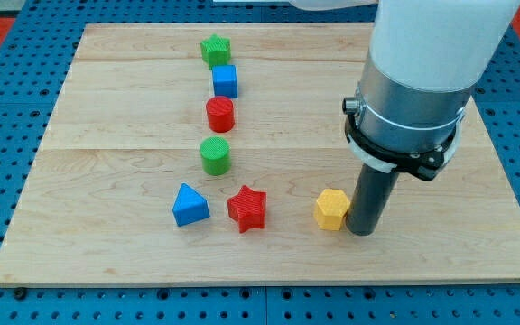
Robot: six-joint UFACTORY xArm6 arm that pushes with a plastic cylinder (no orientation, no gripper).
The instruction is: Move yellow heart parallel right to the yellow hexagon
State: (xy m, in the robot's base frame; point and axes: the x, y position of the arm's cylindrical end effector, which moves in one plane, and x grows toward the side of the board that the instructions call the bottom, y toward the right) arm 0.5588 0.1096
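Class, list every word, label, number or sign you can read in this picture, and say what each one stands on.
None: no readable text anywhere.
The wooden board is bare wood.
The blocks, such as the yellow hexagon and the red star, carry only ribbed texture.
The rod above my tip and the metal collar show no markings.

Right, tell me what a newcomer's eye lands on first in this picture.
The big white and grey arm fills the view's upper right, and my tip sits right beside the yellow hexagon, on its right. Left of centre, a green star, blue cube, red cylinder and green cylinder run down in a line.
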